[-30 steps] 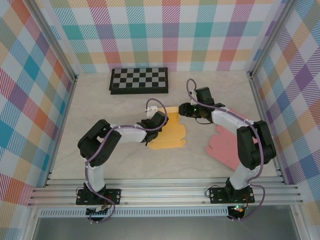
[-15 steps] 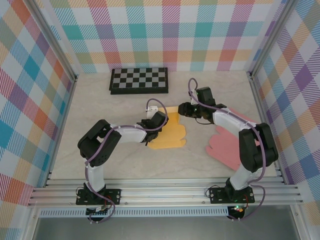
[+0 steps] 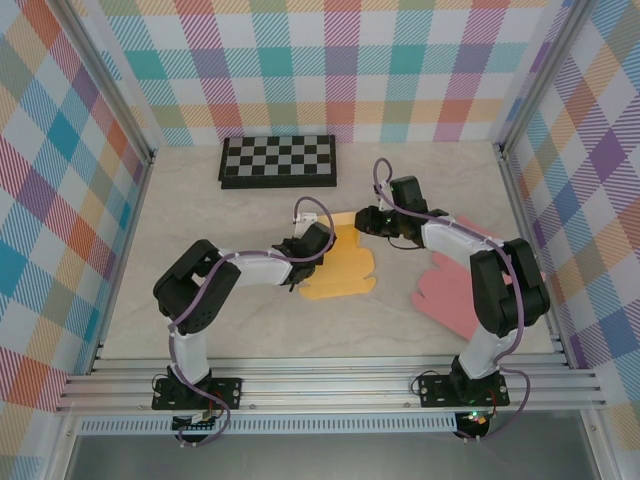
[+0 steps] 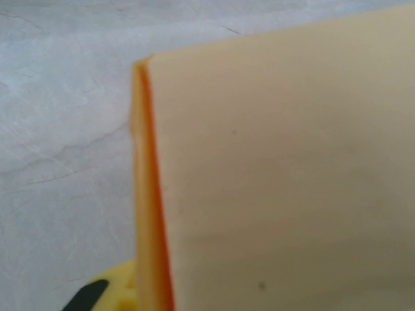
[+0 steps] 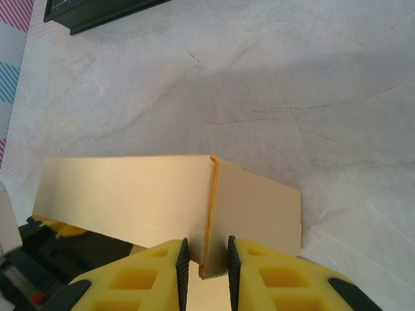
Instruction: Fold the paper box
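Right pincer (image 5: pixel 204 259): clenched on paper box (image 5: pixel 130 194) fold edge | left pincer (image 3: pixel 300 258): at its left side, grip cannot be told

A pale marbled table (image 3: pixel 200 300) carries a chessboard (image 3: pixel 278 160) at its far edge. Pastel plaid walls (image 3: pixel 330 60) rise behind the chessboard and to both sides of it. Aluminium rails (image 3: pixel 330 385) run along the edge opposite it. The light is even.

The paper box (image 5: pixel 130 188) is smooth, matt card. The counter (image 5: pixel 292 84) looks like pale veined stone with slight sheen. The right gripper (image 5: pixel 205 251) has yellow plastic jaws.
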